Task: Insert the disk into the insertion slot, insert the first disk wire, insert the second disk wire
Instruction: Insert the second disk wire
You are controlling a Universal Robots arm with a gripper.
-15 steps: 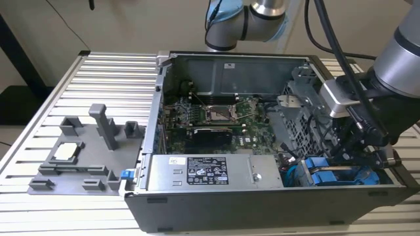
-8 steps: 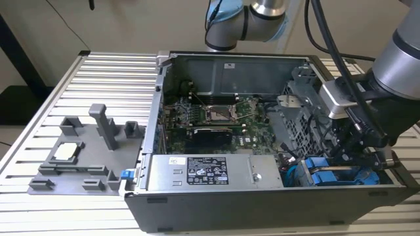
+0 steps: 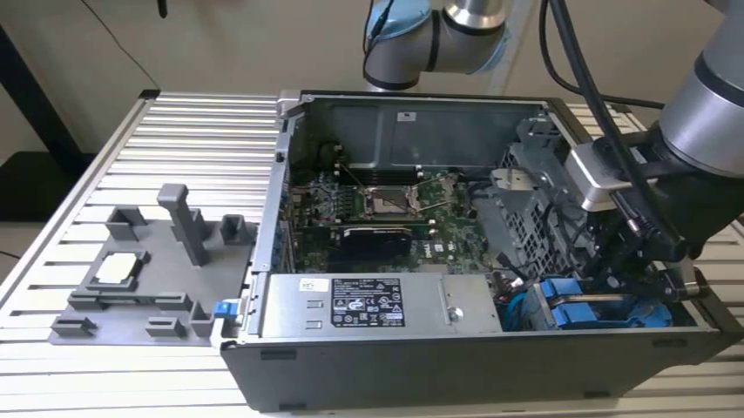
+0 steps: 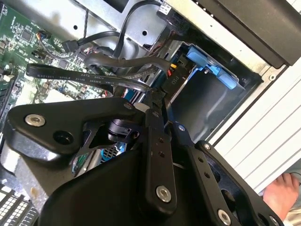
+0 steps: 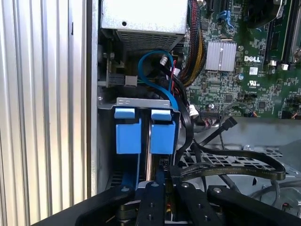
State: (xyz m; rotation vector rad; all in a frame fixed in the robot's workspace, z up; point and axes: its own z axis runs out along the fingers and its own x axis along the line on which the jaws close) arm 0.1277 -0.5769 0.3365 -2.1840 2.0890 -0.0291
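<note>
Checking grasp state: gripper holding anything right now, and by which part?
Most likely yes; by which part cannot be told. The gripper sits low beside the drive cage, close to the blue carrier ends; its tips are hidden among cables.

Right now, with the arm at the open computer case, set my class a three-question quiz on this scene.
1. True or false: the gripper hangs over the grey fixture beside the computer case.
2. How many blue carrier ends sit in the drive cage in the first wrist view? A one, B two, C four.
3. Fill in: the labelled power-supply box lies to the exterior view's ____ of the drive cage.
Key: 1 false; 2 B; 3 left.
</note>
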